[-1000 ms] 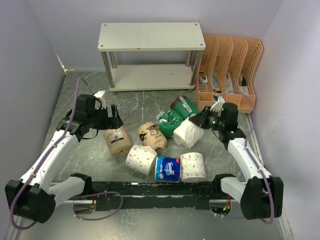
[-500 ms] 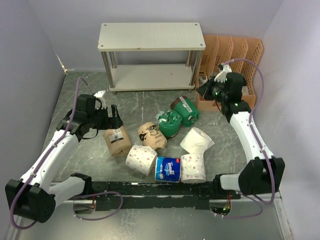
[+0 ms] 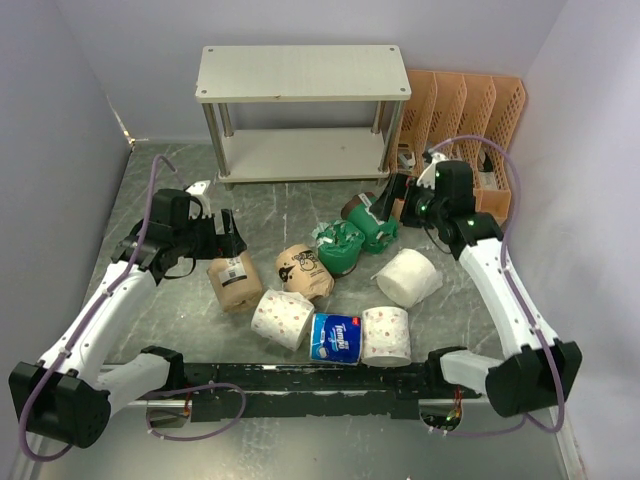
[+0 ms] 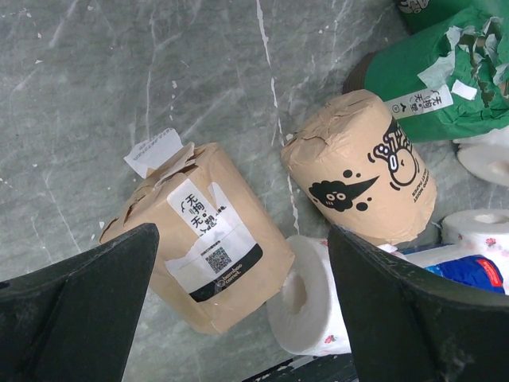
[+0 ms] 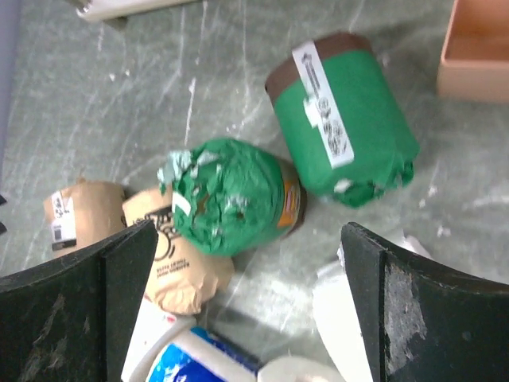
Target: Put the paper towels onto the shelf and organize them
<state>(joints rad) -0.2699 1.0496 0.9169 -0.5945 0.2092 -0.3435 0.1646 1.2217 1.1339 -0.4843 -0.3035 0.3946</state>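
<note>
Shelf (image 3: 303, 72): not yet stocked. In front, left gripper (image 3: 222, 232) spread above brown-wrapped roll (image 3: 234, 282); right gripper (image 3: 393, 203) spread above green-wrapped roll (image 3: 378, 228), presumably for pickup.

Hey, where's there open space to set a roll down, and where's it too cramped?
Both boards of the shelf are bare, top and lower. The table strip between the shelf and the rolls is also free. Crowded: the rolls bunched mid-table, with the right tool open over the green ones and the left tool open over a brown one.
</note>
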